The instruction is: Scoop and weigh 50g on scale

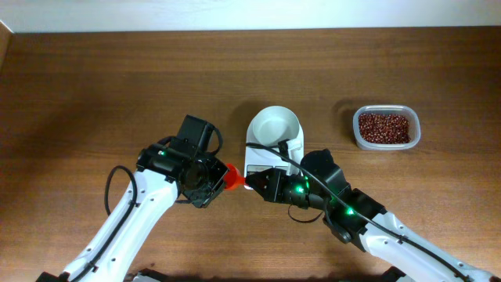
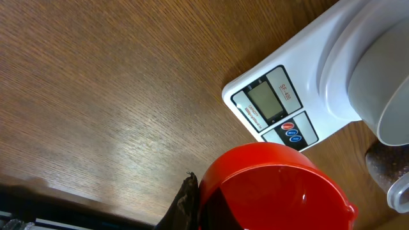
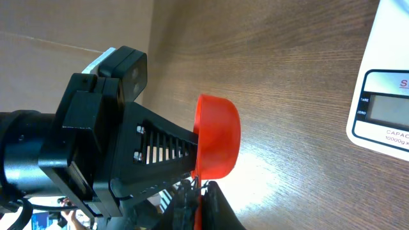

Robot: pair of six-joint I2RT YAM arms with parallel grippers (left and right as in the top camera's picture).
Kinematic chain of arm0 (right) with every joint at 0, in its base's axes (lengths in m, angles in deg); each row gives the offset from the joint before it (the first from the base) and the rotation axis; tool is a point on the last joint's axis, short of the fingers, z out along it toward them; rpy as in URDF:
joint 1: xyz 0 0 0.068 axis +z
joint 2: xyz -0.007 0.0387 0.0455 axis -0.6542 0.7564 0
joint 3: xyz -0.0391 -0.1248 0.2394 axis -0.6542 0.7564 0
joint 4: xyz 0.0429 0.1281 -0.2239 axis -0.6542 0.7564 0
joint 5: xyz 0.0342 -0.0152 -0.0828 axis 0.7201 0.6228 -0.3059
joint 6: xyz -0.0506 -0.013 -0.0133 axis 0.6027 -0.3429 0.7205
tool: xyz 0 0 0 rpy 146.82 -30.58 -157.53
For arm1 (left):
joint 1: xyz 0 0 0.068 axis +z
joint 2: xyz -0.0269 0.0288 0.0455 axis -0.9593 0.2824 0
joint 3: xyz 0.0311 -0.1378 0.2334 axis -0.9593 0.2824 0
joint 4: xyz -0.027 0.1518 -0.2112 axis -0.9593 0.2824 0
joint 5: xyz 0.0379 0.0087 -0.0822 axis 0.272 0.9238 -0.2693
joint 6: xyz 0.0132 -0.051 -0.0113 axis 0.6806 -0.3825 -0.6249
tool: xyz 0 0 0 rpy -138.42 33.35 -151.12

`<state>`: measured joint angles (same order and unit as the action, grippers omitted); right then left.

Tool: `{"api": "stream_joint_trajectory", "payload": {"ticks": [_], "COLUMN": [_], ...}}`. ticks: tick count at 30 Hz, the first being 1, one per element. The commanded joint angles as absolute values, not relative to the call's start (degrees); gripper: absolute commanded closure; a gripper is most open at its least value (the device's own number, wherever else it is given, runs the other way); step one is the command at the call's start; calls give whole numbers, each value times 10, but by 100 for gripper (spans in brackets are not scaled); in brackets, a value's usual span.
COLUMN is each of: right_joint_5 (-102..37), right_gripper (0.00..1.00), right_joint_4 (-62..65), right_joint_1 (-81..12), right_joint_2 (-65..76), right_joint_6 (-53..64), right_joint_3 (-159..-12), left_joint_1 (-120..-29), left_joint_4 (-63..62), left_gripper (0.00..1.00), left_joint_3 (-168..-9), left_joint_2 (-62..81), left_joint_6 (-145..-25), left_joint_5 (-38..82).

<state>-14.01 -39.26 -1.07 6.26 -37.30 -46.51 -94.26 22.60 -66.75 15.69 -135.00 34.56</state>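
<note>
1. Scale sits near the middle of the tabletop, with its display end toward the near edge, where the arms come in.
2. 1 round white bowl stands on the scale's far end; its inside looks bare white from overhead.
3. The left wrist view shows the grey display, with the red and blue buttons just beside it. Any reading is too small to tell.
4. 1 clear tub of red beans sits well apart from the scale, toward the right edge and level with the bowl.
5. 1 red scoop hangs just off the scale's near left corner, between the 2 arms.
6. The left end effector is closed on the scoop. In the right wrist view its black latticed fingers run straight into the back of the red cup.
7. The right end effector is closed narrow over the scale's near edge, its tip touching the scoop. A red strip of the scoop shows between its fingers at the bottom of the right wrist view.
8. Seen from the left wrist, the scoop's cup looks glossy, with no beans to be made out in it.
</note>
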Motion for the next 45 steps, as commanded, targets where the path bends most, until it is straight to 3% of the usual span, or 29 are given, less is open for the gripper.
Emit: {"api": "stream_joint_trajectory", "payload": {"ticks": [1,3,9,12,17,22,27,29,35,42,43,45], "right_joint_5": [-127,-128,-130,-152,-190,-242,-375,-419,-446,-475,-478,-493], "right_gripper": [96,96,96,96,96,96,96,96,96,96,96,96], "right_joint_4": [-401,-401,-375,-346,-241,-84,71,89,82,93,93,99], "right_joint_1": [-7,-7,-7,-7,-8,-8,-8,-8,-8,-8,-8,-8], "right_joint_2": [63,63,63,63,51,-74,-283,-347,-422,-422,-422,-422], "right_joint_6": [-369,-369,-338,-309,-271,-222,-223,-223,-278,-279,-279,-279], "right_joint_3": [-472,-472,-472,-472,-472,-472,-472,-472,-472,-472,-472,-472], "left_joint_1": [-946,-946,-946,-945,-945,-945,-946,-946,-946,-946,-946,-946], "left_joint_4": [227,227,224,225,225,225,225,225,225,242,242,242], "left_gripper": [100,100,54,41,39,37,22,11,0,0,12,60], "left_joint_3": [-669,-669,-669,-669,-669,-669,-669,-669,-669,-669,-669,-669], "left_joint_2": [153,153,153,153,153,153,153,153,153,153,153,153], "left_joint_6": [-1331,-1325,-1325,-1325,-1325,-1325,-1325,-1325,-1325,-1325,-1325,-1325], "left_joint_5": [339,339,361,369,378,391,391,391,391,388,383,378]}}
